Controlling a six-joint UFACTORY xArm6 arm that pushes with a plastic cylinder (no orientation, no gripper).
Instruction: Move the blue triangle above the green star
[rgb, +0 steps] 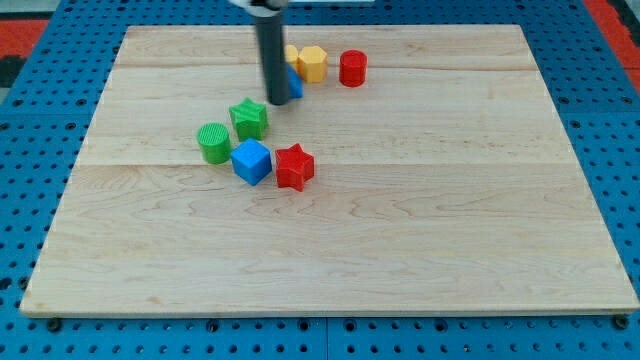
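The blue triangle (294, 84) is mostly hidden behind my rod; only a blue sliver shows at the rod's right side. My tip (276, 101) touches the board right at the triangle's left edge. The green star (249, 119) lies just below and left of the tip, a short gap away. The triangle sits up and to the right of the star.
A green cylinder (213, 142), a blue cube (251, 161) and a red star (294, 167) cluster below the green star. A yellow hexagon (313, 63), another yellow block (291, 53) partly hidden behind the rod, and a red cylinder (352, 68) sit near the view's top. The wooden board (450, 200) lies on a blue pegboard.
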